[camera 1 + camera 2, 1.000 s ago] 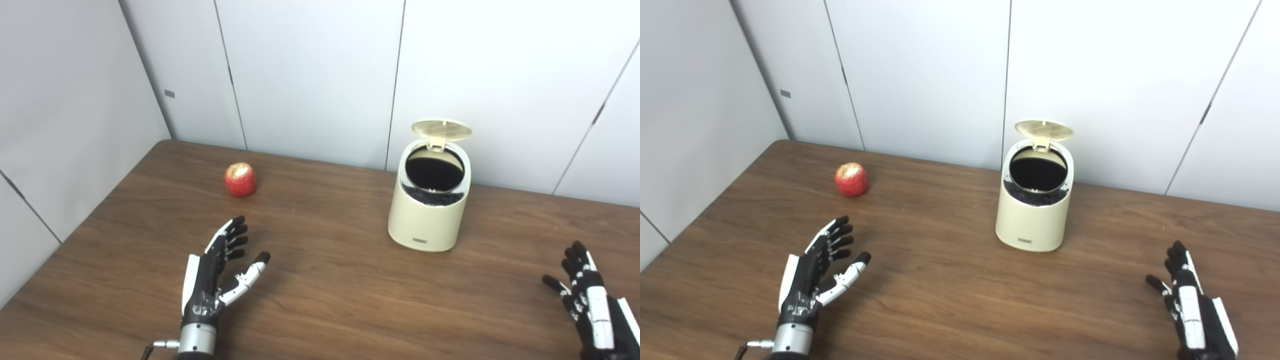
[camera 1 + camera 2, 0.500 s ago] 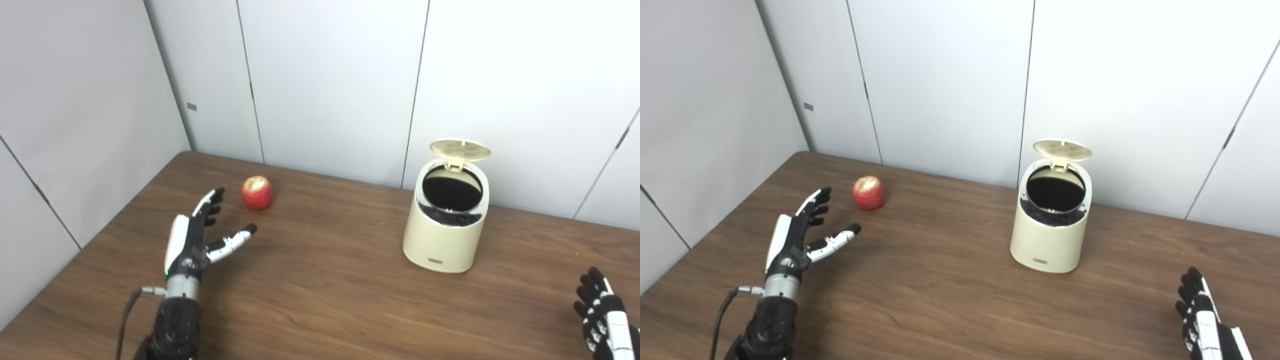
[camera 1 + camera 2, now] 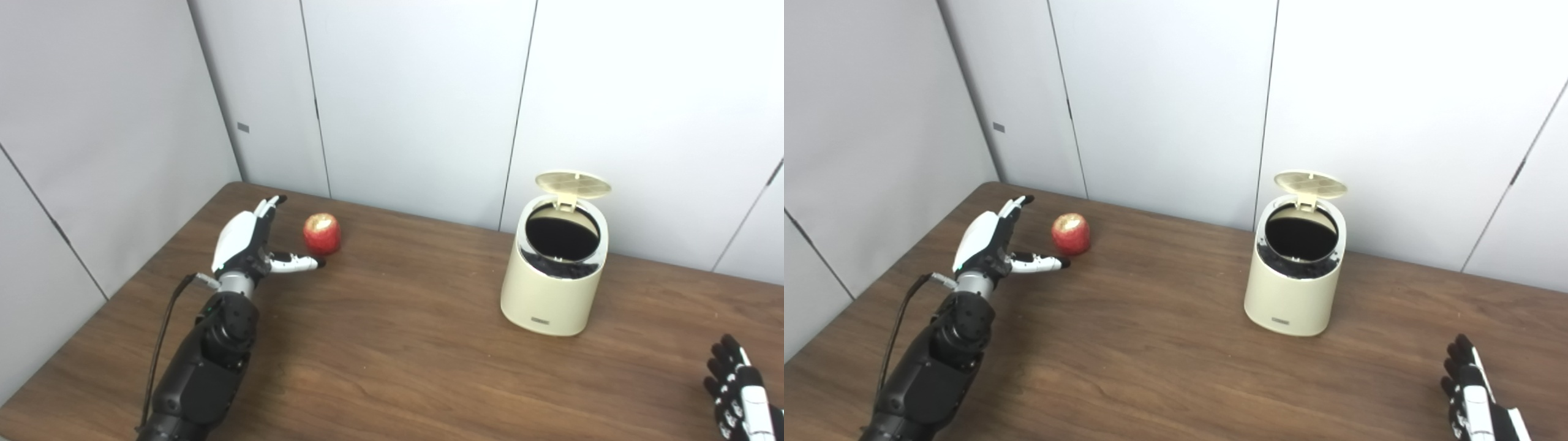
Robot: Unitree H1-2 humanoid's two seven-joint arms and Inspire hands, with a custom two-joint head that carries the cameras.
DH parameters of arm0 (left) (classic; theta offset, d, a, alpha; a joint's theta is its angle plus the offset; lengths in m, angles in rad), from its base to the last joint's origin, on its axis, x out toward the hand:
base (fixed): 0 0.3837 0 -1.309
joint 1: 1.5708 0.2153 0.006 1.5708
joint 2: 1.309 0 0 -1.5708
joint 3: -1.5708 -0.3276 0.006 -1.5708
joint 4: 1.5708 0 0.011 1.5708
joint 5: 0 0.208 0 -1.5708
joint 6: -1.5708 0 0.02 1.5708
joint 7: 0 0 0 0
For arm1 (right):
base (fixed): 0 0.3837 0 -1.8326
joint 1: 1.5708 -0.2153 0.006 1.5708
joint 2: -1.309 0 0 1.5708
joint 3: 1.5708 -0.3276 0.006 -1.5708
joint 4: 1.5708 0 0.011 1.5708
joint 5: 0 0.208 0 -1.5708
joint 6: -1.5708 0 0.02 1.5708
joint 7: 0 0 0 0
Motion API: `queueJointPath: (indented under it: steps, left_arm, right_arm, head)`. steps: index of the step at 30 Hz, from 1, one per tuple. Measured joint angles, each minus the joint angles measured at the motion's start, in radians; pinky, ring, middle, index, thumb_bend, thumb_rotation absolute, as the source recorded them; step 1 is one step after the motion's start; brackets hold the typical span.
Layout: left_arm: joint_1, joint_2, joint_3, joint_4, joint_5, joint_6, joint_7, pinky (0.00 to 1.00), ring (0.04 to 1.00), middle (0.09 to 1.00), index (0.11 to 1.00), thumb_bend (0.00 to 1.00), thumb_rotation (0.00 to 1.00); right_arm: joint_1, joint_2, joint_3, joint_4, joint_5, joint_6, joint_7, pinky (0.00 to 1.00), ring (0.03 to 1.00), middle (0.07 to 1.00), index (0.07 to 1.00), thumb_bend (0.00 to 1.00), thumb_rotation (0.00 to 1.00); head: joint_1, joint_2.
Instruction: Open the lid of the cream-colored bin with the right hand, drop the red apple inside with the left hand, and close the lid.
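The left robot hand [image 3: 248, 245] has advanced to the round red apple [image 3: 322, 233] on the brown wooden worktop [image 3: 392, 343]; spread wide, empty, apple just right of its palm; lid [image 3: 573, 183] of the cream-coloured cylindrical bin [image 3: 554, 269] up; right robot hand [image 3: 738, 395] idle, apparently open.

Your right hand [image 3: 738, 395] is cut off at the corner, well apart from the bin [image 3: 554, 269], whose dark inside you cannot read.

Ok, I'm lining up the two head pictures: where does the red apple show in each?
Left eye view: red apple left of centre, beside the left hand.
Right eye view: apple further left.
Shared landmark: the cream bin, lid up, to its right.
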Motion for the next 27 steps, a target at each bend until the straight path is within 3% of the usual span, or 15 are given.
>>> queueJointPath:
  steps: [4, 8, 15, 22, 27]
  left_arm:
    - [-0.039, 0.021, -0.037, 0.095, 0.005, -0.019, 0.0, 0.86, 0.97, 0.989, 0.977, 1.0, 0.23]
    - [-0.077, 0.035, -0.061, 0.152, 0.014, -0.035, 0.009, 0.75, 0.879, 0.942, 0.952, 1.0, 0.23]
    - [-0.109, 0.04, -0.078, 0.223, 0.014, -0.057, 0.015, 0.64, 0.825, 0.922, 0.957, 1.0, 0.21]
    - [-0.135, 0.04, -0.093, 0.269, 0.013, -0.058, 0.014, 0.82, 0.941, 0.956, 0.955, 0.99, 0.23]
    - [-0.167, 0.042, -0.1, 0.306, 0.006, -0.056, 0.008, 0.82, 0.94, 0.954, 0.948, 0.99, 0.22]
  right_arm:
    - [0.003, -0.001, 0.004, -0.004, -0.019, 0.0, -0.002, 0.99, 1.0, 1.0, 1.0, 0.41, 1.0]
    - [0.003, 0.0, 0.006, -0.006, -0.025, -0.002, -0.003, 0.98, 1.0, 1.0, 0.994, 0.39, 1.0]
    - [0.004, 0.004, 0.012, -0.004, -0.036, -0.013, -0.003, 1.0, 1.0, 1.0, 0.994, 0.4, 1.0]
    - [0.005, 0.008, 0.011, 0.018, -0.039, -0.048, -0.003, 0.98, 1.0, 1.0, 0.993, 0.4, 1.0]
    - [0.006, 0.008, 0.012, 0.03, -0.041, -0.073, -0.003, 0.98, 1.0, 1.0, 1.0, 0.42, 1.0]
  head:
    - [-0.008, 0.002]
    - [-0.014, 0.002]
    - [-0.029, 0.002]
    - [-0.034, 0.003]
    - [-0.041, 0.005]
